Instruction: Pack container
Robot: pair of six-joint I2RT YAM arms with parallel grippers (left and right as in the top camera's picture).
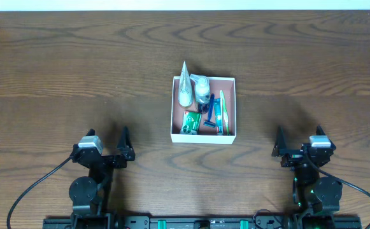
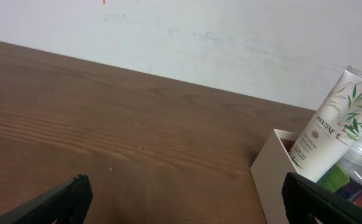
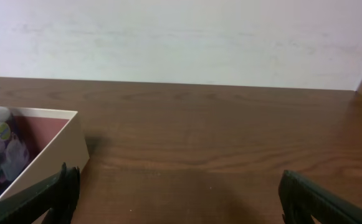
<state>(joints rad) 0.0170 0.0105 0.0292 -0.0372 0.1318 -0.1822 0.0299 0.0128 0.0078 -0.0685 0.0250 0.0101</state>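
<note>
Since no loose item shows on the bench from overhead, packing looks all but done. The container sits mid-bench, well ahead of both arms, holding a tube, a bottle, a toothbrush, a razor and a green packet. The left tool and right tool sit near the front edge, each wide and empty.

In the left wrist view the 2 fingers frame bare bench. The tube stands tilted in the container's far corner, its top above the wall.

In the right wrist view the container's other corner shows at left, with the bottle inside.

Any tidy-up, I judge, should come from above: grip the tube mid-body and lay it down without shoving the container.
</note>
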